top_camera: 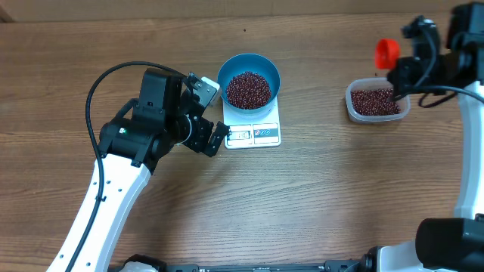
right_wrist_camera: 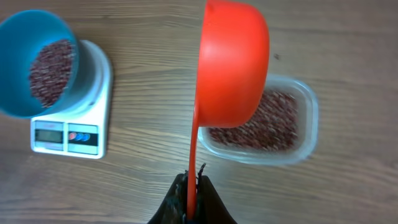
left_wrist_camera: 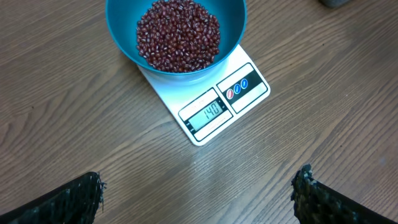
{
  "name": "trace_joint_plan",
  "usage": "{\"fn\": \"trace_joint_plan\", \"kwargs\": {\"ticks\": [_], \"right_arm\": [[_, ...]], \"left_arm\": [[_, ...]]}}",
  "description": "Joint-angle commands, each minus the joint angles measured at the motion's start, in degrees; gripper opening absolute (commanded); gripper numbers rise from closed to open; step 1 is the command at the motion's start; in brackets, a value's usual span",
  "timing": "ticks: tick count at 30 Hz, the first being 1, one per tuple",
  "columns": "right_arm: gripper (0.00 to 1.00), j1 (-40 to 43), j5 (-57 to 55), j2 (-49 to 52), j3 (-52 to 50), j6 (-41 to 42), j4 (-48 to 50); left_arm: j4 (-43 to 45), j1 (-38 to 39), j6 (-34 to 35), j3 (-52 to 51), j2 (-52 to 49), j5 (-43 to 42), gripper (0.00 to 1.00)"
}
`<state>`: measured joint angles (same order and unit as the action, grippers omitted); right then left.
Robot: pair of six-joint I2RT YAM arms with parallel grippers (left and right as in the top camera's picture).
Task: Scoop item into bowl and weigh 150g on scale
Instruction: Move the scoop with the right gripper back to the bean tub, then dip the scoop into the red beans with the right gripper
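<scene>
A round bright blue smooth-walled bowl (top_camera: 229, 69) sits on a small flat white rectangular kitchen scale (top_camera: 253, 136), covering its far part; the near strip, with the display (left_wrist_camera: 208, 112) and buttons, stays bare. A loose maroon heap of tiny dark red-brown beans (top_camera: 249, 90) fills the bottom of the bowl; the display's digits look like 140. The scale lies on the brown wood-grain worktop (top_camera: 340, 196), a little above the middle in the overhead view.

The left end effector (top_camera: 212, 112) hovers just beside the scale's left edge, its 2 fingers spread wide and holding nothing; in the left wrist view the dark fingertips (left_wrist_camera: 84, 196) frame bare wood, near the scale but apart from it.

Well apart, toward the right side of the worktop, stands a clear rounded-rectangle plastic tub (top_camera: 352, 106) holding more beans of the same kind. The right end effector (right_wrist_camera: 191, 199) has its fingers pressed together on the thin handle of an orange-red plastic scoop (right_wrist_camera: 233, 62); the scoop's cup hangs above the tub, over its left part in the right wrist view, with its outer wall turned to that camera; whether any beans lie in the cup cannot be told.
</scene>
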<state>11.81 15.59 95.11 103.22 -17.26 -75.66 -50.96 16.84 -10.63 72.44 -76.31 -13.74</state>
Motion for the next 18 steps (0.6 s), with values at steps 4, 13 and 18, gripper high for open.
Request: {"fn": "trace_joint_plan", "kwargs": {"ticks": [4,13,18], "right_arm": [[0.04,3.06,-3.15,3.37,-7.08,-1.44,1.9],[0.04,3.04,-3.74,9.73,-10.27,-1.46,3.91],[0.04,2.97,-5.49,13.7,-10.27,-1.42,4.61]], "left_arm": [[0.22,-0.22,0.59,0.02,-0.31,-0.26,0.99],[0.22,-0.22,0.59,0.02,-0.31,-0.26,0.99],[0.22,-0.22,0.59,0.02,-0.31,-0.26,0.99]]}}
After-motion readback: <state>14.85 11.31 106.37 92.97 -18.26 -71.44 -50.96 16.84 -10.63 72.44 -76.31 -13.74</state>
